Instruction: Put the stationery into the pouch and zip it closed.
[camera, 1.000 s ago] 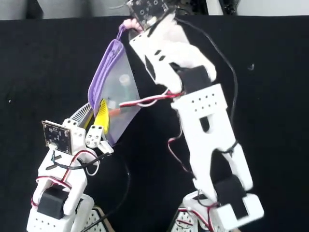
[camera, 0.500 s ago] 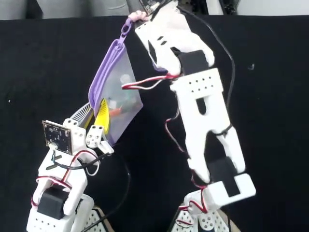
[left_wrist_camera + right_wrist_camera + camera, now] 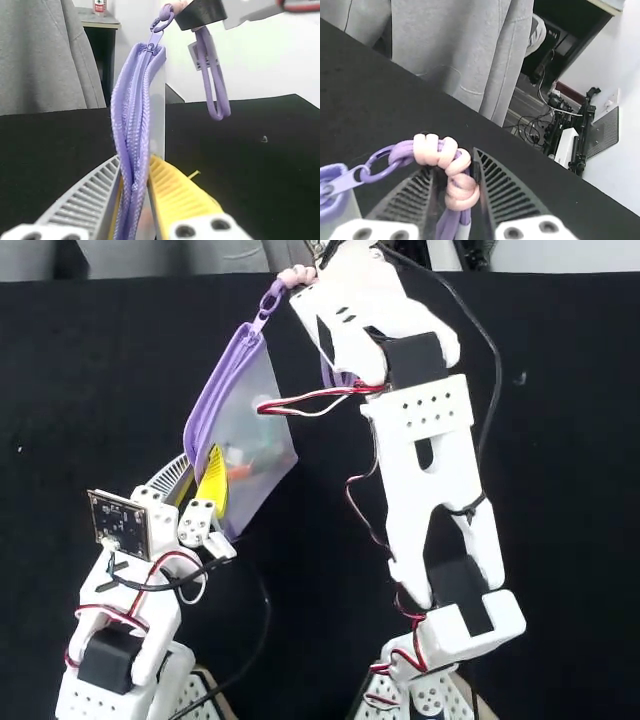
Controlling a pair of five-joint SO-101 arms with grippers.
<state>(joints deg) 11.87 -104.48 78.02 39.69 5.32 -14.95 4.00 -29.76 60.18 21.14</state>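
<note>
Above the black table (image 3: 100,360), I hold the pouch (image 3: 245,440) stretched taut
My left gripper (image 3: 135,200) is clamped on its lower end, my right gripper (image 3: 455,170) pinched onto the pink zipper cord (image 3: 447,160); stationery (image 3: 240,455) shows inside. Pulling off-line could slip the cord or jam the slider (image 3: 156,36)

Bright, even room light falls across the black table (image 3: 560,490).
</note>
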